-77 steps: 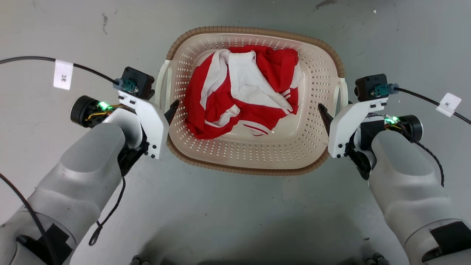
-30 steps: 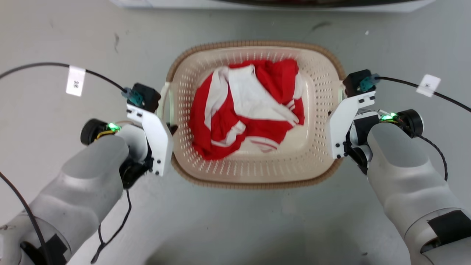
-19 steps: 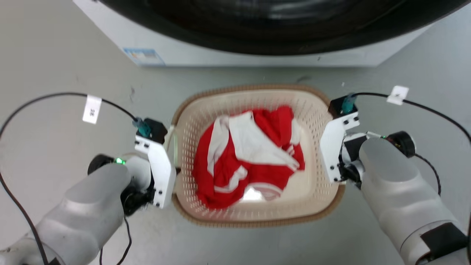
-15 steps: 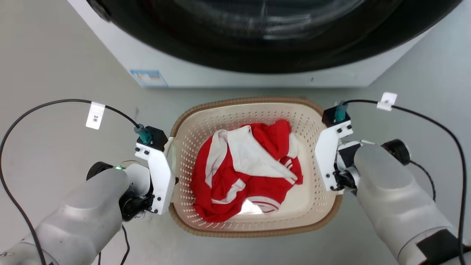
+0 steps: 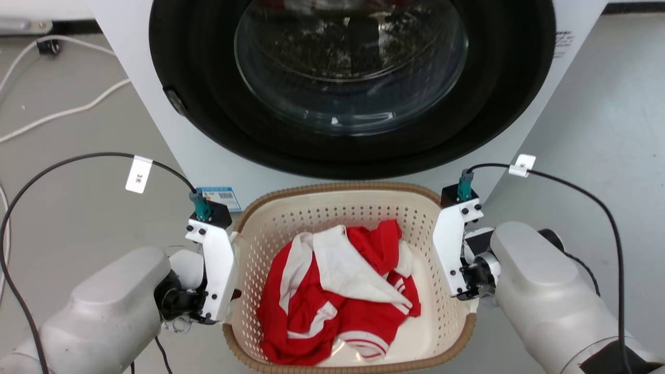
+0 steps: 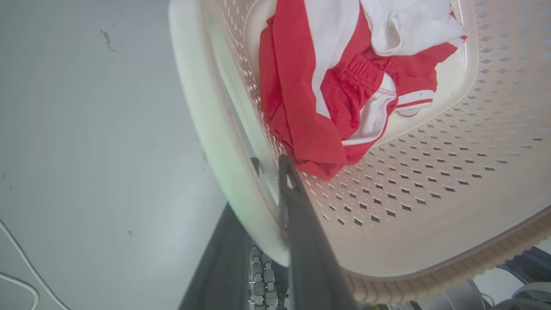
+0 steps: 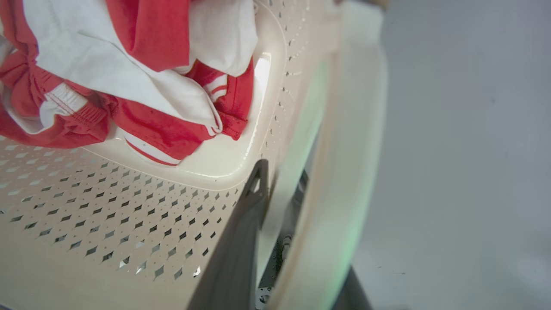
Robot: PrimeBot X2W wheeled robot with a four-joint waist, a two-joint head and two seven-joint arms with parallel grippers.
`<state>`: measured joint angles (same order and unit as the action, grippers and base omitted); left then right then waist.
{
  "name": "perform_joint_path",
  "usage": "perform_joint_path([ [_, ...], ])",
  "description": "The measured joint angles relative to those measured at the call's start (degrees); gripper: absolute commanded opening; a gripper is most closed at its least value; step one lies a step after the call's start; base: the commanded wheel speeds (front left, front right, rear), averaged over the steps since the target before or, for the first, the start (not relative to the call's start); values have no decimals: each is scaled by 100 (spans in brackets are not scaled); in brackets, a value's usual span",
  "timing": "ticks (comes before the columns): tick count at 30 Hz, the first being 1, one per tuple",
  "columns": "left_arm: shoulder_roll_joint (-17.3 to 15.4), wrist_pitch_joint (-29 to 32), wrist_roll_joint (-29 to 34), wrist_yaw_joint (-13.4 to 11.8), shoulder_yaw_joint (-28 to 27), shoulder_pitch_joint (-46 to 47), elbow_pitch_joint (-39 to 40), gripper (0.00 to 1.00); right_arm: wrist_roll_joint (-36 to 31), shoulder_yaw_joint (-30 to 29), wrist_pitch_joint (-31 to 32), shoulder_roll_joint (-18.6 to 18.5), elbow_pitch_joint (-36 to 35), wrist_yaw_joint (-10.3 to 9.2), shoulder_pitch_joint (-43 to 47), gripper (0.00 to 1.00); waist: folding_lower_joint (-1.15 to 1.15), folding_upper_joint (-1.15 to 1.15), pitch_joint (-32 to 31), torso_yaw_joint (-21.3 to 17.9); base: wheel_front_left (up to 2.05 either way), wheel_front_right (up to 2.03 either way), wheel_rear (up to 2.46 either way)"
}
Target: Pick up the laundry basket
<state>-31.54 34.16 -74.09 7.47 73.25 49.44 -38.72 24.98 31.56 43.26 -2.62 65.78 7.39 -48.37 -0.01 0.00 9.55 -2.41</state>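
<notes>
- We hold the laundry basket (image 5: pixel 340 187) between our two grippers, with its short sides at our fingers and its long near rim close to our body.
- Our left gripper (image 6: pixel 256 185) is clamped on the basket's left side handle (image 6: pixel 202 99). One dark finger lies against the perforated wall on the inside. The other runs along the outside of the white handle, and plastic fills the gap between them.
- Our right gripper (image 7: pixel 292 189) grips the right side handle (image 7: pixel 348 142) the same way, inner finger against the inside wall and outer finger beyond the handle.
- Just past both sets of fingertips, down in the basket's bottom, lies a crumpled red and white garment (image 5: pixel 332 291). Neither gripper touches it.
- Ahead of the grippers, beyond the far rim, stands the washer (image 5: pixel 239 174) with its round glass door (image 5: pixel 353 67) shut.
- To the outer side of each gripper, the wrist views show the grey floor (image 6: pixel 86 129) well apart from the handles and soft in focus. From that we judge the basket is already off the ground.
- By that reading, the reach, the two-sided grasp and the lift itself are done.
- What is left, as far as we can tell, is to carry it level and steady so the load stays put. We cannot say how high it needs to go.
</notes>
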Motion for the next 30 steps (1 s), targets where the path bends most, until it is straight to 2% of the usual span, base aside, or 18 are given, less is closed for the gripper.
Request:
perform_joint_path([
  [9, 26, 549, -242, -3, 1, -314, -11, 0, 391, 492, 724, -5, -103, -7, 173, 0, 0, 0, -634, -104, 0, 0, 0],
  [17, 68, 801, -339, -13, -9, -393, -33, 0, 587, 510, 700, -16, 9, -5, 181, 0, 0, 0, -934, -122, 0, 0, 0],
  [30, 77, 959, -437, -13, -10, -403, -51, 0, 788, 631, 661, -9, 138, -5, 178, 0, 1, 0, -936, -118, 0, 0, 0],
])
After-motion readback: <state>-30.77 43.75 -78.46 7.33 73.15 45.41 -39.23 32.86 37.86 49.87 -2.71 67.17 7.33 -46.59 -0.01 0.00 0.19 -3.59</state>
